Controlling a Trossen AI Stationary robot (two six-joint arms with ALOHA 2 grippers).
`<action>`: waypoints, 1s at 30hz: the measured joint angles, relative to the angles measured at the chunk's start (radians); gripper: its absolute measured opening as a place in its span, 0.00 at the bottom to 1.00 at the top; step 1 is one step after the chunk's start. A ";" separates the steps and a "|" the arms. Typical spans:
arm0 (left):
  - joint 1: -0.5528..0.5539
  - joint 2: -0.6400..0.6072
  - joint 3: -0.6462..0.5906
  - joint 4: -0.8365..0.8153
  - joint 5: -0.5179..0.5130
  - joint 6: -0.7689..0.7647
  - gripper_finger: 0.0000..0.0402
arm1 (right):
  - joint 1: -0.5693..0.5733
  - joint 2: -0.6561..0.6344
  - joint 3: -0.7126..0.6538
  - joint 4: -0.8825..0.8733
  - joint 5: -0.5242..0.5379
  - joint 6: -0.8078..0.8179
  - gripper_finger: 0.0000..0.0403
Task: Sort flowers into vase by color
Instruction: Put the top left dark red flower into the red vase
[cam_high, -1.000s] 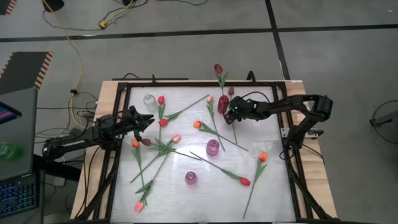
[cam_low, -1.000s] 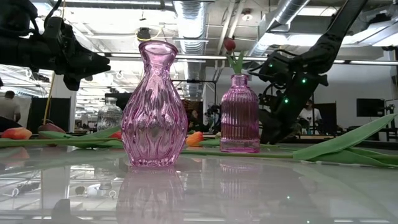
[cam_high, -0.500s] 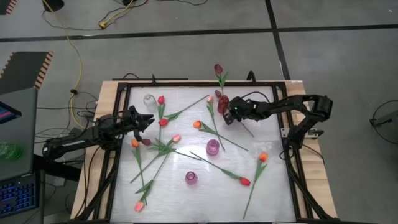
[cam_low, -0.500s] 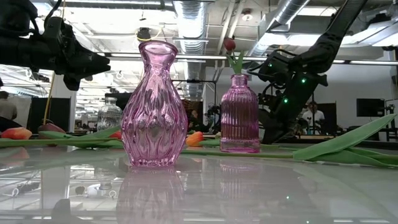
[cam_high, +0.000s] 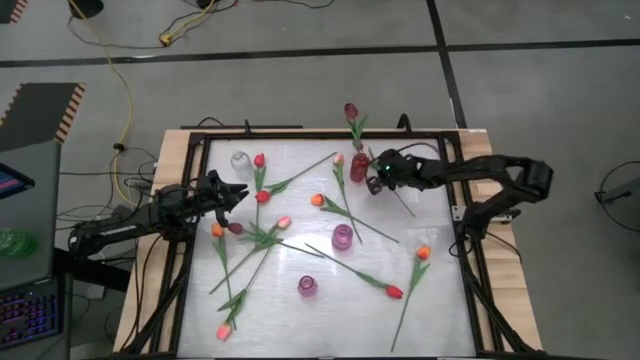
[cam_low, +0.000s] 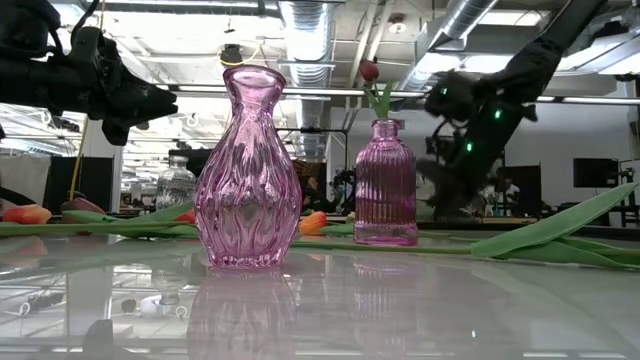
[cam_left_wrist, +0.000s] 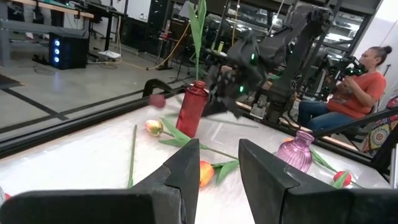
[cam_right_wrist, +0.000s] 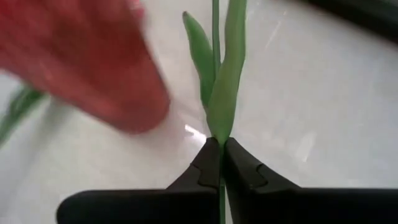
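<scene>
Right gripper (cam_right_wrist: 221, 163): we see it pinching a green stem (cam_right_wrist: 216, 74) in the wrist view.
High view: we cannot make out that grip.
Left gripper (cam_left_wrist: 214, 171): spread, empty.

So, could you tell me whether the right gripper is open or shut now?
Shut: in the right wrist view the right gripper has its fingers pinched together on a green flower stem.

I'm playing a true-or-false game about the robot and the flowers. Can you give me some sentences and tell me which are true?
1. The right gripper pinches a green flower stem. True.
2. The red vase has tipped over. False: it stands upright.
3. The left gripper holds a tulip. False: its fingers are apart and empty.
4. A person sits beyond the table. True.
5. The tall pink vase is stuffed with flowers. False: none are in it.
</scene>
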 joint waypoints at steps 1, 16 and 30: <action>0.000 0.000 0.000 0.000 0.001 0.000 0.24 | -0.009 -0.030 0.000 -0.021 0.010 -0.001 0.08; 0.000 0.000 0.000 0.000 0.000 0.003 0.24 | -0.112 -0.387 0.000 0.238 0.012 -0.024 0.08; 0.000 0.000 0.000 0.000 0.000 0.002 0.24 | -0.030 -0.363 0.002 0.882 -0.253 -0.296 0.08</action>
